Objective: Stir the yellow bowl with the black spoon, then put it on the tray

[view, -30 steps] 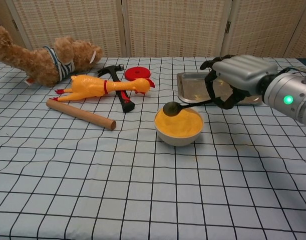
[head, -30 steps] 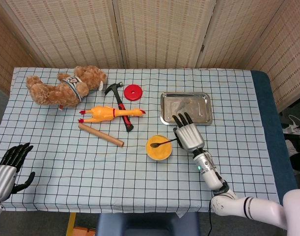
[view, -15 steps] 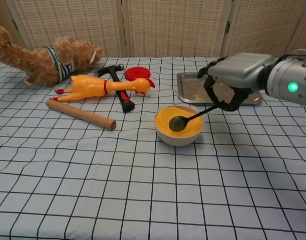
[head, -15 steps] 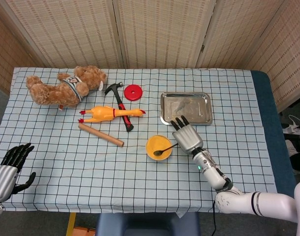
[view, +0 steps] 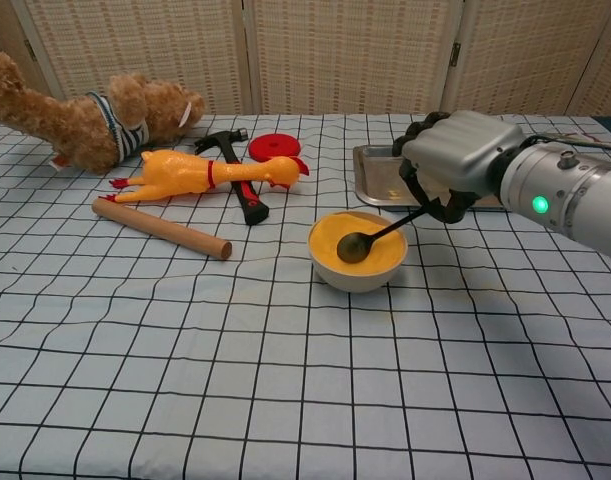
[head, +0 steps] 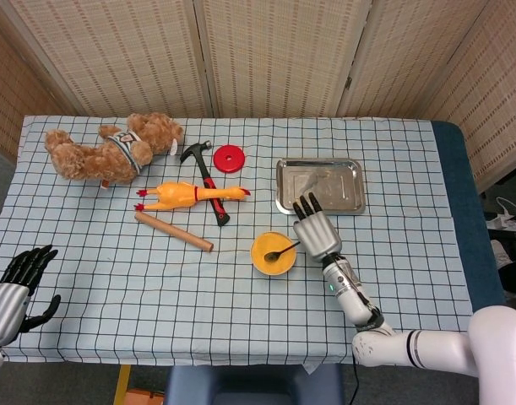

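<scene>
Head view is looking down on a table covered with a blue and white checked cloth (head: pixel 241 304), with woven screens standing behind it. Near the middle of the table a yellow bowl (head: pixel 273 254) is sitting on the cloth. The right hand (head: pixel 317 234) is reaching in from the bowl's right side and is grasping the handle of a black spoon (head: pixel 281 250), fingers curled around it. The spoon is slanting down and leftward, and its round head is resting inside the bowl.

Chest view is showing the same scene from low and close. The right hand (view: pixel 455 160) is hanging above and to the right of the yellow bowl (view: pixel 357 252), gripping the thin handle while the black spoon (view: pixel 370 238) is dipping its head onto the bowl's yellow interior.

Just behind the hand a shiny metal tray (head: pixel 319 186) is lying flat, apart from the bowl. The left hand (head: pixel 17 287) is showing only in the head view, at the near left corner of the table, holding nothing, with its dark fingers spread apart.

Further left on the cloth a brown teddy bear (head: pixel 105 146) is lying on its side, with a yellow rubber chicken (head: pixel 186 195), a red-handled hammer (head: pixel 206 176), a red disc (head: pixel 228 158) and a wooden rolling pin (head: pixel 173 230) lying nearby.
</scene>
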You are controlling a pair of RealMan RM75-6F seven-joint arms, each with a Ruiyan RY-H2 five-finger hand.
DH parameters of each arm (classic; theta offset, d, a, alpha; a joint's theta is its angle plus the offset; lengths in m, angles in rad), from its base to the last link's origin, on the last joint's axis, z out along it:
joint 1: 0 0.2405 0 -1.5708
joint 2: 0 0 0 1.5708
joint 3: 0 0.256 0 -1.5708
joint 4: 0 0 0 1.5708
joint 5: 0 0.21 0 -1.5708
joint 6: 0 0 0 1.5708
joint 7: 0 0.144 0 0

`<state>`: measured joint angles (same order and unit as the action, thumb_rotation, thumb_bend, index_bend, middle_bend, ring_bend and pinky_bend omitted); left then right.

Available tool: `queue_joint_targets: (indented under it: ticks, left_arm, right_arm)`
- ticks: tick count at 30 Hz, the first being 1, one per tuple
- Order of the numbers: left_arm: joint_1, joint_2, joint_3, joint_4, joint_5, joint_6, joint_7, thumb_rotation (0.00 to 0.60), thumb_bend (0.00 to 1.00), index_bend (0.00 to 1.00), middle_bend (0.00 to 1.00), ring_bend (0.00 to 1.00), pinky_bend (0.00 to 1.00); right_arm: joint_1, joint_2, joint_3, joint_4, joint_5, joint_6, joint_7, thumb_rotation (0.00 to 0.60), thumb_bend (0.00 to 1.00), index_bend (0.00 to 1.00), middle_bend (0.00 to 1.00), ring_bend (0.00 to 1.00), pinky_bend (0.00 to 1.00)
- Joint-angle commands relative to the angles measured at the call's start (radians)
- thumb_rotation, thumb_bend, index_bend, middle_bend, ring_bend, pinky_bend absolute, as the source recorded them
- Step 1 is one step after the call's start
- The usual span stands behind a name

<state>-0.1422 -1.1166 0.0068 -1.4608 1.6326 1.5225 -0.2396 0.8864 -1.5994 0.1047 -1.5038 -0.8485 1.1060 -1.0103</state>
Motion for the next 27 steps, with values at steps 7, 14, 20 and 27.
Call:
queue_joint_targets:
  ticks: [7,14,20,27]
  left_arm:
    - [0.001,0.001,-0.001,0.002,-0.002,0.002,-0.004,0.600,0.42,0.00,0.00,0.00,0.07]
    - [0.003,0.000,0.000,-0.001,0.000,0.005,0.002,0.600,0.42,0.00,0.00,0.00,0.07]
    - [0.000,-0.002,0.001,-0.006,0.000,-0.002,0.010,0.600,0.42,0.00,0.00,0.00,0.07]
    - [0.000,-0.002,0.000,-0.004,-0.002,-0.001,0.009,0.600,0.42,0.00,0.00,0.00,0.07]
  right_arm:
    - [-0.007,-0.047,0.009,0.051,-0.059,0.050,0.021,0.600,0.54,0.79,0.12,0.00,0.00]
    - [-0.042,0.028,-0.007,-0.033,-0.121,0.024,0.127,0.600,0.54,0.79,0.12,0.00,0.00]
    - [-0.059,0.058,-0.026,-0.065,-0.149,0.009,0.154,0.600,0.54,0.79,0.12,0.00,0.00]
    - [-0.055,0.041,-0.040,-0.039,-0.137,-0.026,0.129,0.600,0.54,0.79,0.12,0.00,0.00]
